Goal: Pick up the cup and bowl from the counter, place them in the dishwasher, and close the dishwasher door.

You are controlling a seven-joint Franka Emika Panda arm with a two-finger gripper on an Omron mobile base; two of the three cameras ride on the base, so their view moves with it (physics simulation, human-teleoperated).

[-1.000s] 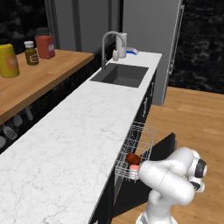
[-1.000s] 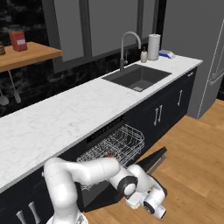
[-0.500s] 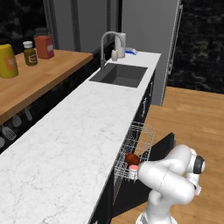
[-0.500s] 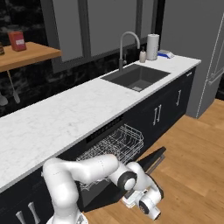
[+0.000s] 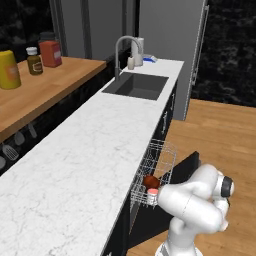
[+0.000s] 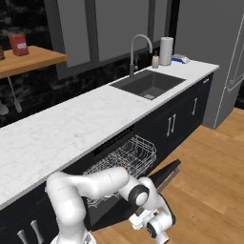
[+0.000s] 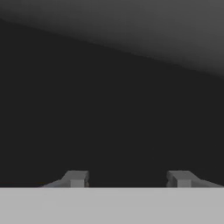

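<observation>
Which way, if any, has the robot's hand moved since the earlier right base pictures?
Yes: the gripper has sunk lower and nearer the camera, and further to the left.

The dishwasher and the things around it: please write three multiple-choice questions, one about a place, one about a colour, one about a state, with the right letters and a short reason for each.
1. Where is the bowl?
A. on the counter
B. in the dishwasher rack
C. in the sink

2. What colour is the top of the cup?
A. pinkish-red
B. blue
C. green

3. How does the dishwasher door stand?
A. shut
B. open, folded down
C. taken off

Answers:
1 B, the bowl lies inside the wire rack pulled out under the counter.
2 A, a pinkish-red rim shows on the pale cup beside the bowl.
3 B, the black door lies low in front of the rack.
</observation>
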